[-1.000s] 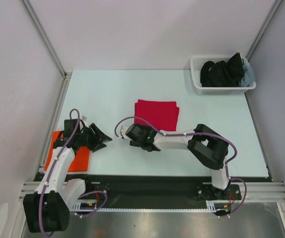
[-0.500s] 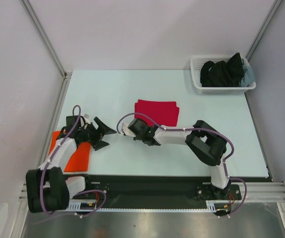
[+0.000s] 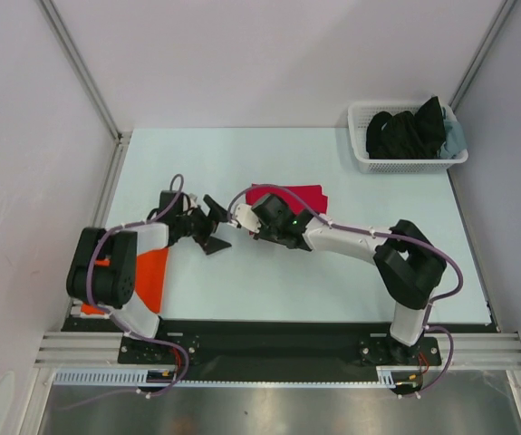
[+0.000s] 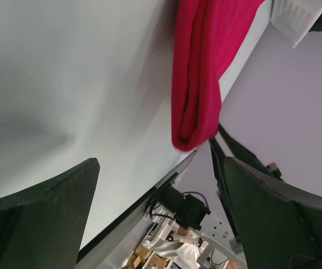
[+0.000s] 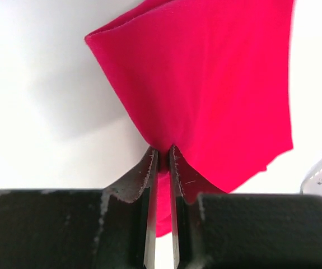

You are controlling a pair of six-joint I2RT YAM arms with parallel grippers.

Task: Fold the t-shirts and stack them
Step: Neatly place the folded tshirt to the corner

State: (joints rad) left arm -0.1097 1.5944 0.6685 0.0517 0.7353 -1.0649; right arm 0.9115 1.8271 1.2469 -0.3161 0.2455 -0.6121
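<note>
Beside the red shirt (image 3: 298,198), left tool (image 3: 218,225) and right tool (image 3: 242,217) block leftward access.

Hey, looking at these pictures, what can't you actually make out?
- Top view: the left arm covers most of the bright orange cloth t-shirt; its fold is unreadable.
- Top view: the dark clothes in the white plastic lattice basket are too small to count.
- Left wrist view: the crimson red cloth t-shirt runs off the top edge.
</note>
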